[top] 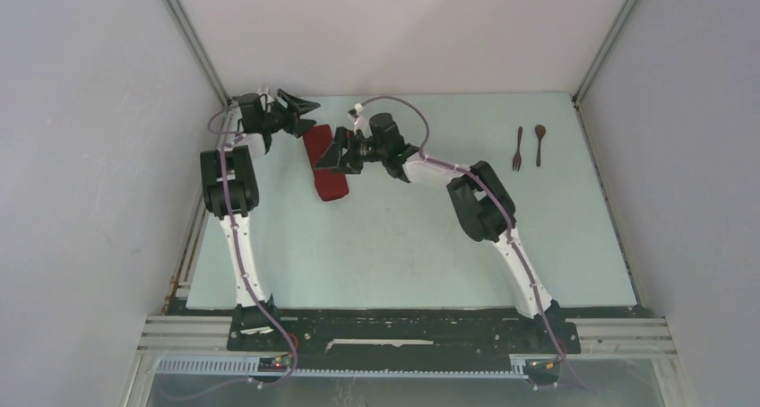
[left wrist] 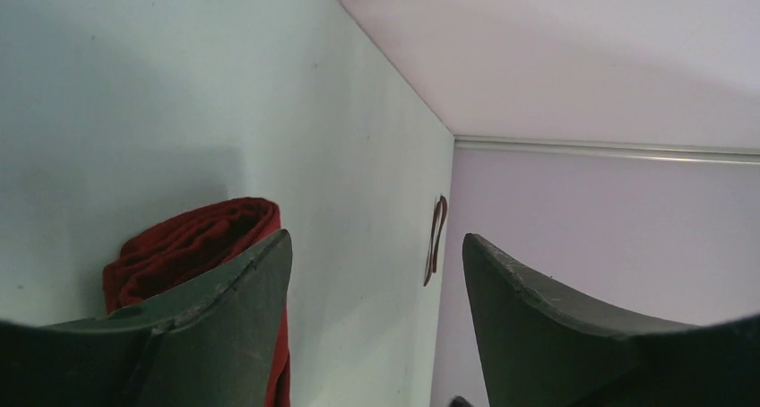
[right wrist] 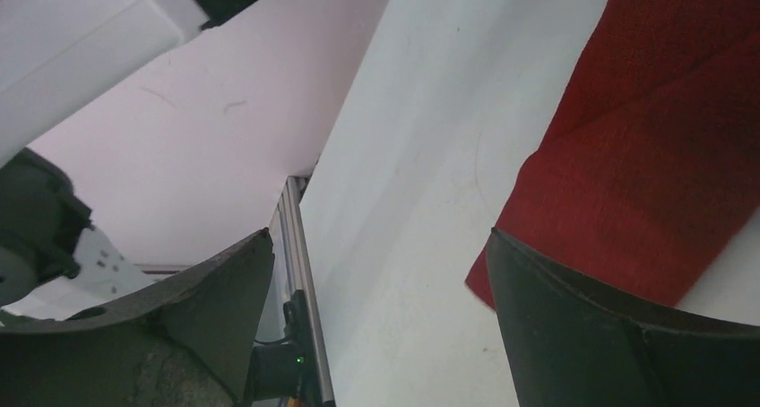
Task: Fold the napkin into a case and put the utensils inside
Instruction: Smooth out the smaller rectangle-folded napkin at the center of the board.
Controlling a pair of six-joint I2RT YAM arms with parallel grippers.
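Case (top: 326, 167): dark red cloth folded into a narrow oblong; lies flat on the table (top: 403, 246), far left part; long axis runs roughly far to near, slightly slanted; layered folds show at one end in the left wrist view (left wrist: 193, 241)
Left gripper (top: 309, 116): just beyond the far end of the case, off to its left; jaws spread wide with nothing between them (left wrist: 376, 241); not touching the cloth as far as the top view shows
Right gripper (top: 330, 152): at the right edge of the case, upper half; jaws apart and empty (right wrist: 378, 237); one finger overlaps the red cloth (right wrist: 645, 156) in its wrist view; contact cannot be told
Fork (top: 517, 149): far right part of the table; handle pointing away; well apart from the case
Spoon (top: 539, 144): just right of the fork, parallel to it, not touching
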